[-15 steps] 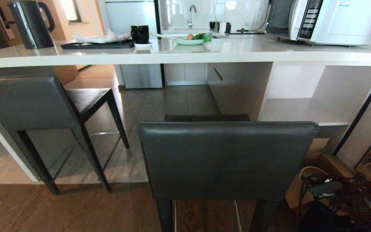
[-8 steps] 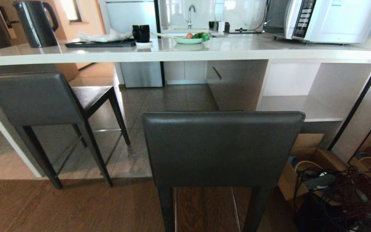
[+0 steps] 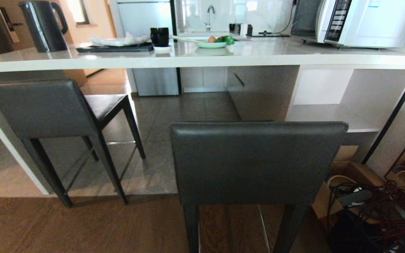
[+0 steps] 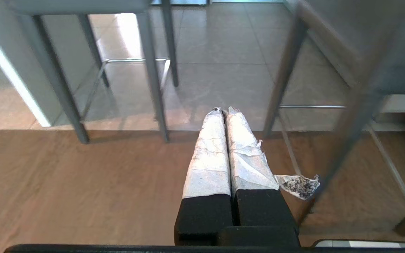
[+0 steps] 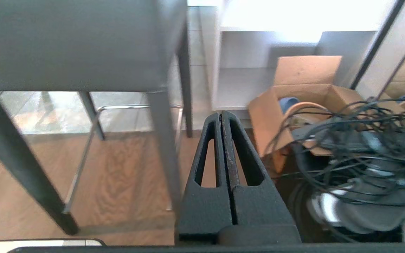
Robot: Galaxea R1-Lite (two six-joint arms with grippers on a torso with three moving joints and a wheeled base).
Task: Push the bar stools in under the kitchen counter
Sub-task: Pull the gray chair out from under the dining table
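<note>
Left gripper (image 4: 223, 110) pinched shut, empty, far stool's legs (image 4: 151, 70) ahead; right gripper (image 5: 222, 114) also pressed together, near stool (image 5: 79, 42) just beside it.

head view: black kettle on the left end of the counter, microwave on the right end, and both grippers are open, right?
Not quite. The kettle, counter and microwave are as you say, but the wrist views show the left gripper and right gripper shut.
</note>
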